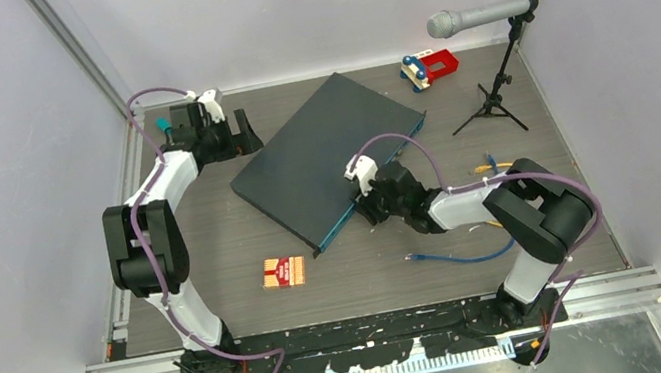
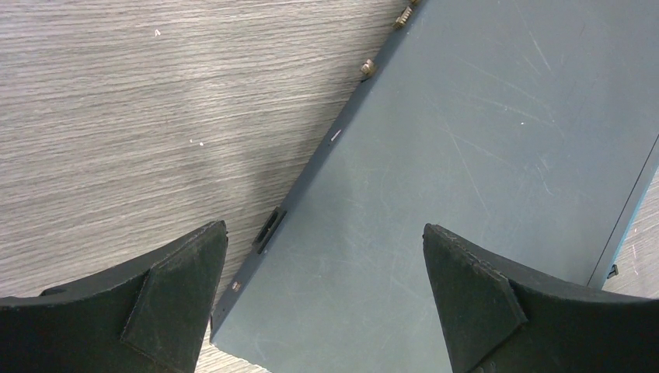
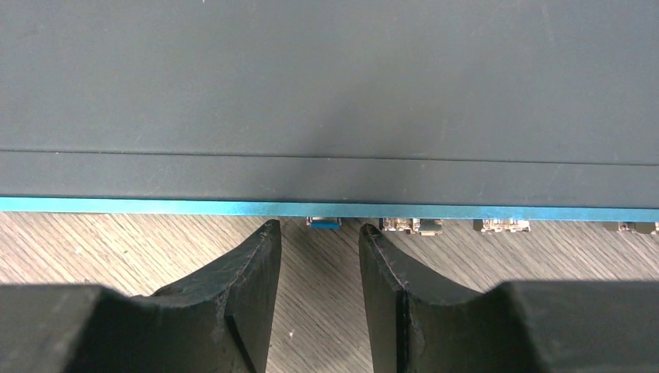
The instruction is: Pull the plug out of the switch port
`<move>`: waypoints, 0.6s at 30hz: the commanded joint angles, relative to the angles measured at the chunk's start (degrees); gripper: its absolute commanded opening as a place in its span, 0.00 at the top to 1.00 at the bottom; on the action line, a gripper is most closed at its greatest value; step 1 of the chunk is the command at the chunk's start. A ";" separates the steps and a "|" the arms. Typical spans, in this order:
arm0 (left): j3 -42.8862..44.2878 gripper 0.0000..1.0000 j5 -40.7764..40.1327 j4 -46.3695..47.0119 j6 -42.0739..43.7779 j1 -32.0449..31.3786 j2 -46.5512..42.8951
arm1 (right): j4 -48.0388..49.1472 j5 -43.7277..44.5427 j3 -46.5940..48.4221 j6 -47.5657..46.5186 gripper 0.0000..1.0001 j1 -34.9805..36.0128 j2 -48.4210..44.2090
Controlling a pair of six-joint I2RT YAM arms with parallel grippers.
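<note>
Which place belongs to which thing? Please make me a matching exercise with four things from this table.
Things:
1. wide dark slate-grey flat switch
2. small red patterned card
3. red, blue and yellow toy
4. loose thin blue cable

Places:
a. far edge of the table, near the black tripod
b. beside the right arm
c. centre, lying diagonally
d. just left of the switch's near corner

Pairs: 1-c, 2-d, 3-a, 4-b.

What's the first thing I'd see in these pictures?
The big dark switch lies slantwise mid-table. The right hand sits open at its blue front edge, aimed at a small blue plug. A microphone stands at the far right.
</note>
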 commanded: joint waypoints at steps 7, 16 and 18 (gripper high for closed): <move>-0.44 0.00 0.29 1.15 -0.36 0.18 -1.84 | 10.22 -4.32 -0.66 -3.36 0.53 -2.89 2.48; -0.42 0.01 0.89 1.30 -0.62 0.21 -1.02 | 14.43 -2.95 -0.95 -2.84 0.54 -3.74 2.67; -0.45 0.01 0.97 1.30 -0.63 0.19 -0.94 | 17.26 -2.90 -2.02 -2.39 0.54 -3.84 2.42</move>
